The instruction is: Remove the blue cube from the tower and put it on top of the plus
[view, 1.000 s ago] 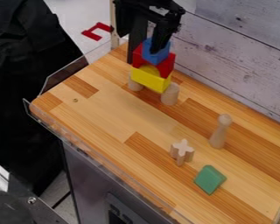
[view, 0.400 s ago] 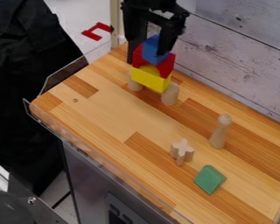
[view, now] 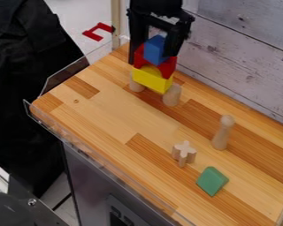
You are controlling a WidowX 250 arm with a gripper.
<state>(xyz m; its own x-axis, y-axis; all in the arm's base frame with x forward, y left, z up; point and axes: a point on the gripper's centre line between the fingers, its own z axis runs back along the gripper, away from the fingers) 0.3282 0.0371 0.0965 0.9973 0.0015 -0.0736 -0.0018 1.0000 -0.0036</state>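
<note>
**Blue cube: not lifted, not placed. Pick stage.**

From where I stand, the blue cube (view: 154, 49) sits on top of the tower (view: 153, 73), resting on the red arch (view: 166, 67). Hand (view: 151, 57) is over the tower, fingers spread wide, one to each side of the cube. No grip on it that I can see. Whether either finger touches the cube, can't tell.

Done: hand is lined up around the cube, roughly. I'd call that the approach, nothing more.

Left: close on the cube, lift it clear of the arch, carry it over, set it on the plus (view: 184, 153), let go. So nearly the whole job.

Target looks ready: plus stands on the worktop (view: 108, 110) with its cross-shaped face up, nothing on it. It's well apart from the tower, between the wooden peg (view: 223, 132) and the green block (view: 212, 181), a bit to one side.

Rest of the tower is standing: red arch over the yellow block (view: 151, 80), that on two round wooden legs (view: 171, 95).

My estimate: early, first step in hand.
</note>
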